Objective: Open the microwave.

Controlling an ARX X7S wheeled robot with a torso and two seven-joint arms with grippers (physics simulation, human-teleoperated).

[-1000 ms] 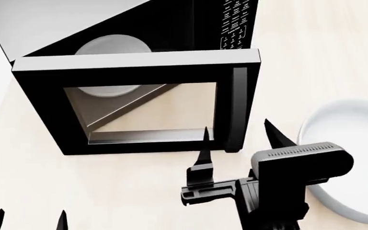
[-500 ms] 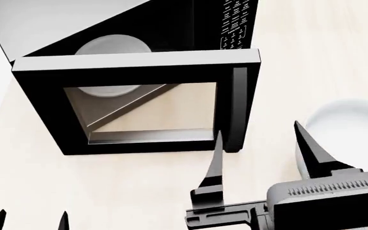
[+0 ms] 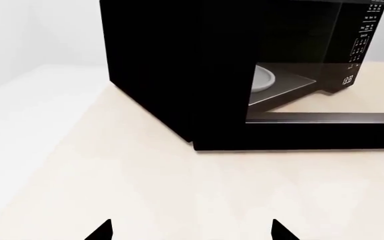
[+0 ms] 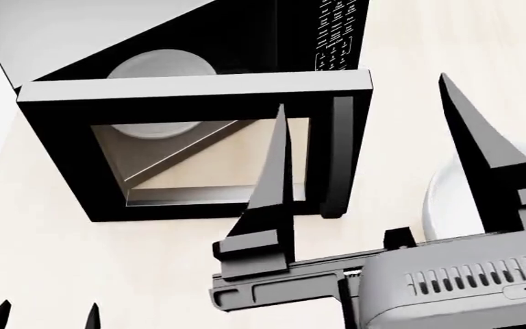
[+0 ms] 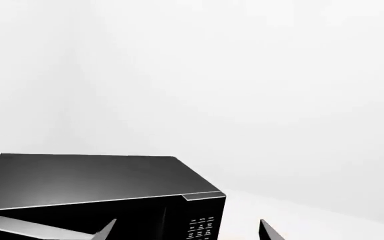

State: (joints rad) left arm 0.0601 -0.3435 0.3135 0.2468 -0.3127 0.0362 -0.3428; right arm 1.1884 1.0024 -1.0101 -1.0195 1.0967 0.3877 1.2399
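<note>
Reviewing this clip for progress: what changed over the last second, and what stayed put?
The right gripper, open and empty, rose toward the head camera, its fingertips now showing over the door and the white bowl. The microwave, its open door and the left gripper stayed as they were.

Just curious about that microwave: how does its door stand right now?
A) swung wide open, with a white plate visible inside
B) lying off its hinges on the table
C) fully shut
A: the microwave door stands swung out, and the white turntable shows inside.
</note>
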